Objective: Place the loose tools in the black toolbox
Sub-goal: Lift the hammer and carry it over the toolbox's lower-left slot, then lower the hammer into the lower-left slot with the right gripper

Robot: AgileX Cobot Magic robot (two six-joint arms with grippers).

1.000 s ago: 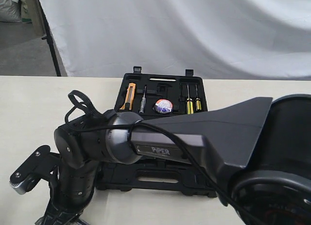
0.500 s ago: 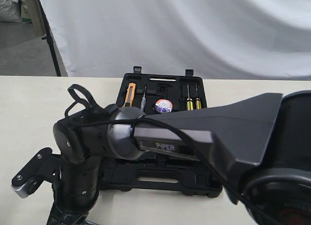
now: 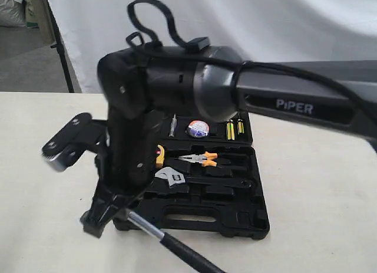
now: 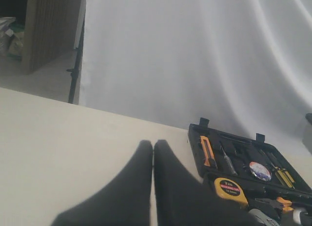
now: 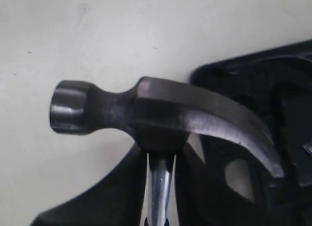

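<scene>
1. The right arm [image 3: 177, 90] has lifted since a second ago, uncovering the toolbox's [image 3: 235, 224] near half. The hammer [image 3: 147, 227] shaft now shows.
2. Right pincer [image 5: 160, 160] is clamped on the hammer's neck, with the head over the table [image 3: 35, 226] and the claw over a toolbox corner.
3. Left pincer [image 4: 153, 145] is together over the table.
4. Wrench [image 3: 171, 177] and tape roll [image 3: 198, 129] lie in the toolbox. Open table lies to its left.

**Readable text: one brand mark**

We read "PIPER" in white capitals on the right arm [image 3: 294, 106]. The yellow tape measure [image 4: 229, 188] has a red label and the tape roll [image 3: 198, 129] a whitish one; we find both too blurred to read.
</scene>
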